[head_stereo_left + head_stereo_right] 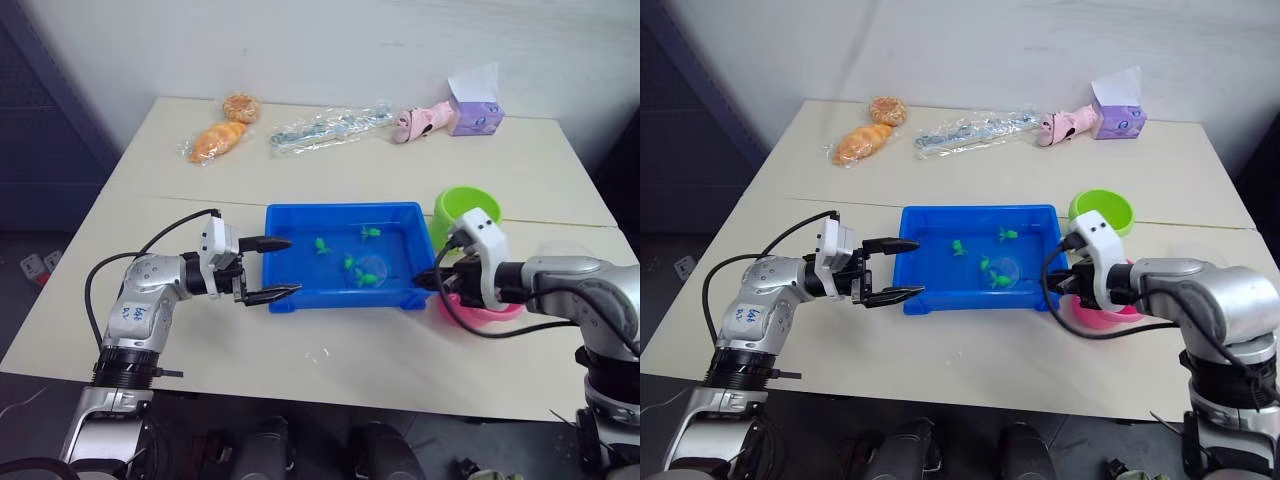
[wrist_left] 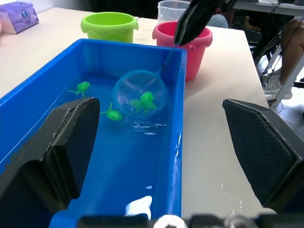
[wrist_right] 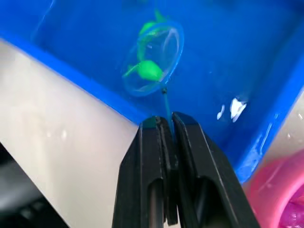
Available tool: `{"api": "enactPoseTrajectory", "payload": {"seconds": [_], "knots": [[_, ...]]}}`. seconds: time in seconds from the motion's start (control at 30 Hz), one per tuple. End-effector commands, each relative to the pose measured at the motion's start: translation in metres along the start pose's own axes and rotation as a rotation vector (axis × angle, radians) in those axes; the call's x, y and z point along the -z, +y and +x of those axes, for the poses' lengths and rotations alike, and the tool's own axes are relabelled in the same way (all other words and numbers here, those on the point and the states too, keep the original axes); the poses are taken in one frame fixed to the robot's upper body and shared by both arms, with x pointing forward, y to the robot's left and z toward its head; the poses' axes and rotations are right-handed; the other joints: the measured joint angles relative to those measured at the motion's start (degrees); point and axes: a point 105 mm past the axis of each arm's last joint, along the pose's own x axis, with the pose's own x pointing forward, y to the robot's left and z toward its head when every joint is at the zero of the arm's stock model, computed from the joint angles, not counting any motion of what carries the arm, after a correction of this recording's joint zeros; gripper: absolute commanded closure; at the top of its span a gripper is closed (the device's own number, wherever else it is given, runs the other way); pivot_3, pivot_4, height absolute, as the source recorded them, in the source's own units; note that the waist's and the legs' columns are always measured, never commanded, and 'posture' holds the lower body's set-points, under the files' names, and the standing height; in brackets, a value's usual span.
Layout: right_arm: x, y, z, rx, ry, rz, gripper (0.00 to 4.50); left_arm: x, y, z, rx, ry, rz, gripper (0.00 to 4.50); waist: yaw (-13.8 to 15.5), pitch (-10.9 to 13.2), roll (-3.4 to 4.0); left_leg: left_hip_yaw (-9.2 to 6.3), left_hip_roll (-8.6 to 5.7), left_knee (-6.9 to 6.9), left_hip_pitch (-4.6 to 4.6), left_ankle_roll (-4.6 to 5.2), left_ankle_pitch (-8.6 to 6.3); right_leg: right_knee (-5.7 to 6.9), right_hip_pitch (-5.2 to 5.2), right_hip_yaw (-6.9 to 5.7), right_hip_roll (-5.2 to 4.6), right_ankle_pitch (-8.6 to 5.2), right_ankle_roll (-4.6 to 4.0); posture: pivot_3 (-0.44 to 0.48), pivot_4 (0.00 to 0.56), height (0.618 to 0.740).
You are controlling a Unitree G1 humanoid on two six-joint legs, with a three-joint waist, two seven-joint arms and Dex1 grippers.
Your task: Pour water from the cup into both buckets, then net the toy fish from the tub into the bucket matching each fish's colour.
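Right hand (image 3: 166,124) clamps the net (image 3: 154,59) around 1 green fish (image 3: 147,70); left hand (image 1: 268,268) spread wide.

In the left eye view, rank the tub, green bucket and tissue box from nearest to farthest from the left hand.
1. Tub: right beside the left hand.
2. Green bucket: beyond the tub's far end.
3. Tissue box: far corner of the table.

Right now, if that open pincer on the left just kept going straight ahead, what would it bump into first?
Probably the right hand: the left pincer points over the blue tub towards it, fingers wide open.
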Motion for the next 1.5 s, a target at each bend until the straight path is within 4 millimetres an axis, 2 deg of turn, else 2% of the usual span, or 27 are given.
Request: {"api": "enactPoseTrajectory", "payload": {"seconds": [0.03,0.13,0.33,0.43,0.53,0.63,0.87,1.03,1.23,1.5], "knots": [[-0.011,-0.006,-0.012,-0.035,-0.096,0.104,4.50,-0.010,0.000,-0.001,-0.011,-0.030,0.045,0.04,0.02,0.00,0.00,0.00,-0.02,0.00,-0.01,0.02,-0.01,0.00,-0.01,-0.01,-0.03,0.00,0.00,0.000,0.150,0.740],[-0.018,-0.011,-0.024,-0.056,-0.166,0.160,4.50,-0.010,0.000,0.000,-0.019,-0.036,0.045,0.04,-0.14,0.00,0.01,0.04,-0.04,0.00,-0.04,0.05,-0.03,-0.03,-0.01,0.00,-0.05,0.00,0.00,0.000,0.150,0.740],[-0.032,-0.005,-0.056,-0.055,-0.303,0.126,4.50,-0.016,0.003,0.004,-0.036,-0.076,0.046,0.04,-0.15,0.02,0.03,0.04,-0.04,-0.05,-0.03,0.06,-0.04,-0.03,-0.04,0.00,-0.05,0.00,0.00,0.000,0.150,0.740],[-0.038,-0.010,-0.073,0.007,-0.371,0.124,4.50,-0.020,0.004,0.009,-0.032,-0.098,0.036,0.04,-0.14,0.02,0.02,0.05,-0.04,-0.04,-0.05,0.07,-0.04,-0.05,-0.03,0.01,-0.05,0.00,0.01,0.000,0.150,0.740],[-0.042,-0.025,-0.093,0.125,-0.433,0.138,4.50,-0.027,0.006,0.016,-0.028,-0.125,0.029,0.04,-0.11,0.02,0.03,0.06,-0.04,-0.04,-0.08,0.07,-0.04,-0.06,-0.04,0.01,-0.05,0.00,0.01,0.000,0.150,0.740],[-0.044,-0.037,-0.102,0.240,-0.456,0.136,4.50,-0.032,0.010,0.021,-0.027,-0.144,0.023,0.04,-0.10,0.02,0.03,0.06,-0.04,-0.05,-0.08,0.07,-0.04,-0.08,-0.03,0.01,-0.04,0.00,0.01,0.000,0.150,0.740],[-0.043,-0.065,-0.103,0.462,-0.453,0.096,4.50,-0.036,0.017,0.035,-0.025,-0.136,0.005,0.04,-0.23,0.02,0.03,0.14,-0.04,-0.07,-0.09,0.06,-0.03,-0.08,-0.07,0.05,0.01,0.00,0.01,0.000,0.150,0.740],[-0.042,-0.078,-0.092,0.586,-0.419,-0.055,4.50,-0.039,0.017,0.040,-0.022,-0.131,-0.016,0.04,-0.11,0.02,0.03,0.14,-0.03,-0.08,-0.09,0.04,-0.02,-0.09,-0.07,0.06,0.03,0.00,0.02,0.000,0.150,0.740],[-0.037,-0.086,-0.074,0.684,-0.323,-0.380,4.50,-0.040,0.017,0.043,-0.024,-0.133,-0.021,0.04,-0.06,0.03,0.04,0.16,-0.03,-0.08,-0.09,0.03,-0.01,-0.11,-0.08,0.05,0.05,0.00,0.04,0.000,0.150,0.740],[-0.047,-0.090,-0.074,0.802,-0.322,-0.788,4.50,-0.039,0.017,0.043,-0.028,-0.134,-0.012,0.04,0.00,0.03,0.04,0.15,-0.02,-0.09,-0.07,-0.05,0.03,-0.13,-0.08,0.03,0.08,0.01,0.05,0.000,0.150,0.740]]}}
